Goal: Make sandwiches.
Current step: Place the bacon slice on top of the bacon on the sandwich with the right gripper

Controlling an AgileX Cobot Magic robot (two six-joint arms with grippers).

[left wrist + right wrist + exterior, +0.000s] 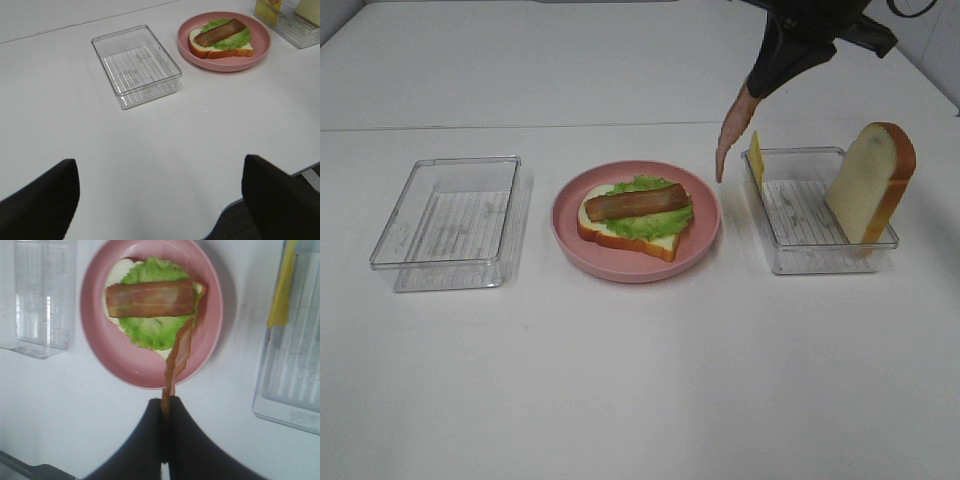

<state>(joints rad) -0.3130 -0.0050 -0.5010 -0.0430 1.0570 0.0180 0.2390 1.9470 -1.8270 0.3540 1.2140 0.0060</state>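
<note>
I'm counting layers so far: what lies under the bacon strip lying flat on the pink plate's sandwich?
Green lettuce lies under the bacon strip, and a bread slice under that, on the pink plate. Whether anything else sits between lettuce and bread is covered.

Right gripper (166, 401): matte black, two fingers (145, 440) tapering to narrow tips.
Left gripper (160, 165): black, two broad fingers (42, 200) with rounded corners.
Right wrist housing (820, 25): black, angular.
Cable (912, 9): thin, black, curved.
</note>
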